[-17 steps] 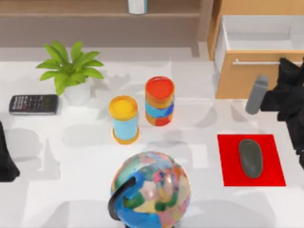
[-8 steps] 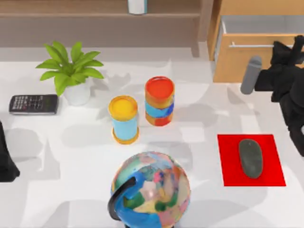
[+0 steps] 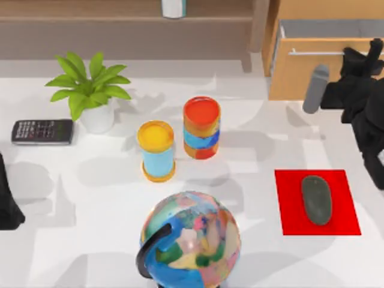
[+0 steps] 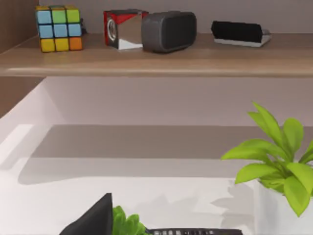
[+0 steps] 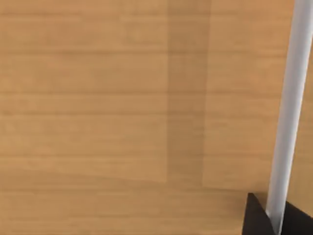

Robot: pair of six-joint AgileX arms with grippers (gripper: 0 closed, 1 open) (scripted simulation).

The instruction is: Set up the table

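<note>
Pushing drawer [image 3: 312, 72] further shut, right pincer [image 3: 363, 57]

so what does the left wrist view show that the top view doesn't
Left wrist view alone: a wooden shelf carrying a colour cube, a red and silver box, a dark speaker and a black flat device.
Top view alone: two cups, the globe, the red mat with a mouse, the drawer cabinet.
Shared: the potted plant, the calculator and the white table.

A long wooden shelf [image 3: 120, 15] runs along the far side; a light-brown drawer cabinet [image 3: 306, 66] stands far right.
</note>
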